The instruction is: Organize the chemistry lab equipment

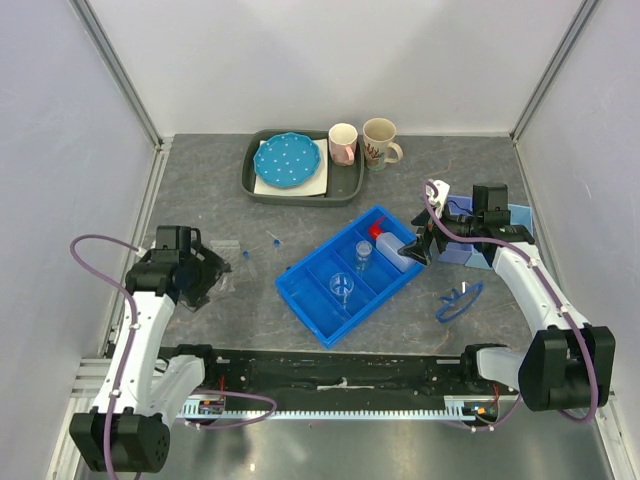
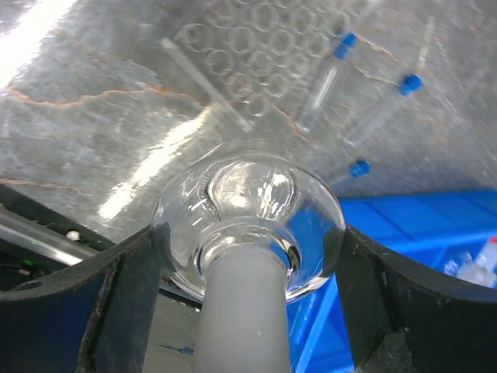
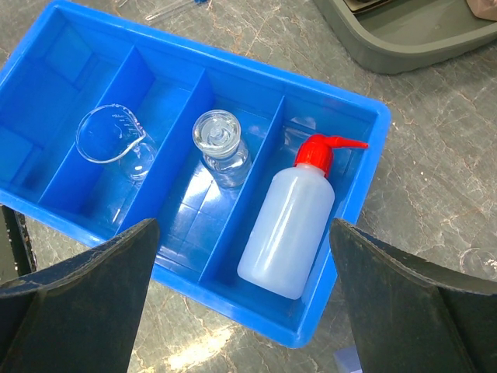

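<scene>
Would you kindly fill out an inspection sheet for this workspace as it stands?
Surface: grey marbled table, no spills seen.
Job's things: blue divided tray holds squeeze bottle, stoppered glass jar and beaker, one per compartment, one compartment empty; safety glasses on the table beside it; clear rack and blue-capped tubes lie loose near the left arm.
Clutter: grey tray with dotted plate and one mug; another mug beside it.
Claws: left claw closed around round flask; right claw open, empty, above the blue tray.
Cables: purple cables loop along both arms.
Surroundings: white walls, metal frame posts.
</scene>
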